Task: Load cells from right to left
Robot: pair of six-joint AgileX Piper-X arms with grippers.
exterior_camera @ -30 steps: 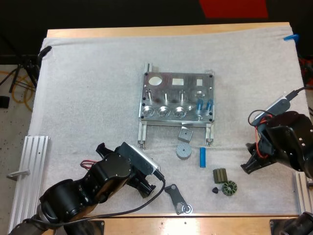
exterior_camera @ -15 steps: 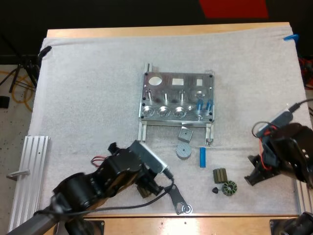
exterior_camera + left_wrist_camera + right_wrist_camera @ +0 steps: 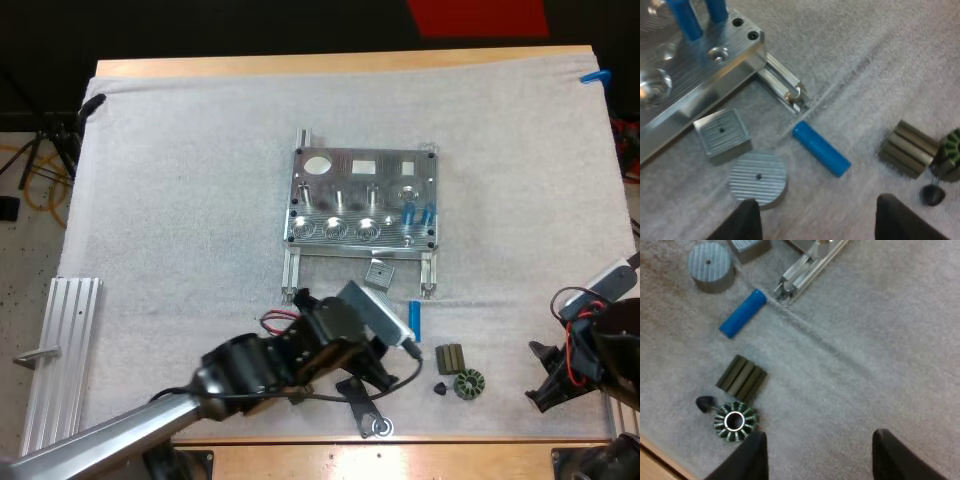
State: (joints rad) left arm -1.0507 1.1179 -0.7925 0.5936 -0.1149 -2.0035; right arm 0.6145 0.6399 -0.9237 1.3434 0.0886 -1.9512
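High view: over the last second your left end effector [image 3: 372,365] has swept across the white-matted worktop [image 3: 180,200] from below the near left rail of the grey metal fixture [image 3: 362,198] to just below its near right rail. Your right end effector [image 3: 548,385] has backed off, far to the fixture's right. Both are released, fingers apart, holding nothing. The loose bright blue cylindrical cell [image 3: 821,148] lies flat just off the fixture's rail end, ahead of the left fingers. Two upright blue cells [image 3: 418,212] already stand at the fixture's right side, so this looks like the approach to a third.
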